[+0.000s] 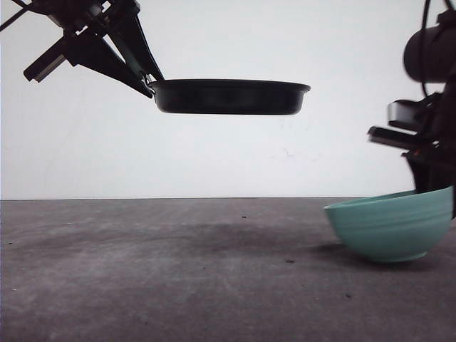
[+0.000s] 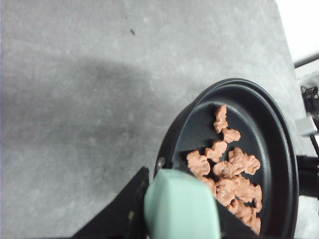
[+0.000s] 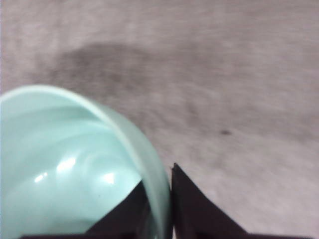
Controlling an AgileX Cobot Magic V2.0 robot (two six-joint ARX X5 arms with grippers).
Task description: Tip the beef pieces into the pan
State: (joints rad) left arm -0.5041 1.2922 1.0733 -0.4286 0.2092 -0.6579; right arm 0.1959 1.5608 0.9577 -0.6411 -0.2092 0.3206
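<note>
Pan [image 1: 229,97]: held level in the air, upper middle of the front view, well above the table [image 1: 178,278].
Left gripper [image 1: 146,84]: upper left, fingers clamped on the mint-green handle [image 2: 182,206].
Beef pieces [image 2: 229,181]: heaped inside the pan, just beyond the handle.
Right gripper [image 3: 167,199]: fingers pinching the rim of the tilted teal bowl [image 1: 392,224], lower right, one inside, one outside.

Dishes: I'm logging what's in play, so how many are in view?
2. The pan hangs level above the table, its handle in the left hand. The bowl sits tilted at the table's right, its rim pinched by the right hand.
</note>
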